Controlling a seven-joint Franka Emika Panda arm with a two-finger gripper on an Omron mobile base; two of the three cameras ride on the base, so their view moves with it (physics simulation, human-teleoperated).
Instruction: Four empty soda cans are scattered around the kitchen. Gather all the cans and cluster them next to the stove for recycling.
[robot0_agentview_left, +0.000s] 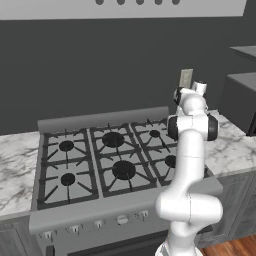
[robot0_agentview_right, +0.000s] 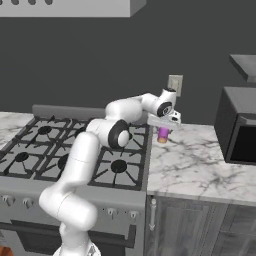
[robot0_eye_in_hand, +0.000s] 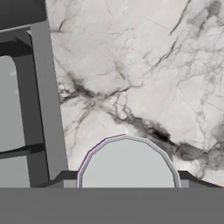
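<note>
1. The purple soda can looked light, thin-walled and slick; a hold across its mid-body seemed safest.
2. It was a small upright cylinder with a silver top.
3. It hung under the gripper, beside the stove, above the marble counter.
4. The jaws seemed wide apart around it, though the fingertips were hidden.

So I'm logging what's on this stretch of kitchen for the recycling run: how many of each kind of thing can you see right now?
Purple soda can with silver top, under the tool: 1
Stainless-steel gas stove with black grates: 1
Black-fronted microwave: 1
White marble counter: 1
Wall outlet plate: 1
Total: 5
</note>
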